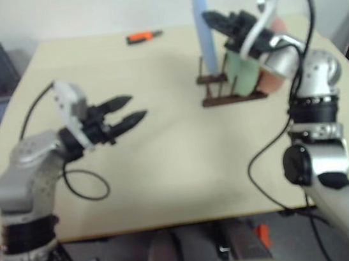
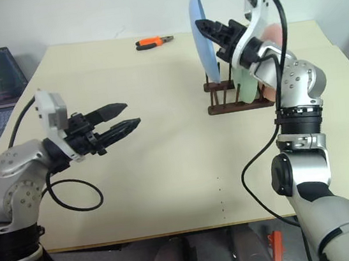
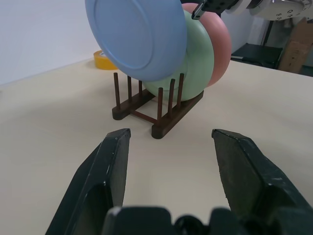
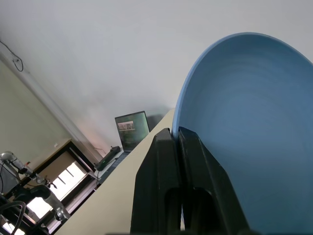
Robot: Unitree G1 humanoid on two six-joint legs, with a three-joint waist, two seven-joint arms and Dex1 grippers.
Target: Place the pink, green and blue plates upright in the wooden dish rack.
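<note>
- I see the pink plate and green plate upright in the wooden dish rack [image 2: 235, 102], the blue plate still held above its slot.
- Right gripper [image 2: 207, 28]: fingers closed, holding the blue plate's rim.
- Left gripper [image 2: 123, 117]: fingers wide, empty, well clear of the rack.
- Remaining, as I judge: lower the blue plate into the rack, release it, withdraw.

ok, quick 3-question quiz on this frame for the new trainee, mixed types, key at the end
1. True or false: all three plates stand in the wooden dish rack.
2. Which plate does the right gripper pinch by the rim? A) pink plate B) green plate C) blue plate
3. Fill in: the left gripper hovers over the table with its fingers ____ and nothing between them.

Key:
1. False. Green and pink stand on edge between the pegs; blue is still held up by the right gripper.
2. C. The shut fingers clamp the blue plate's rim, seen in the right wrist view.
3. Open.
</note>
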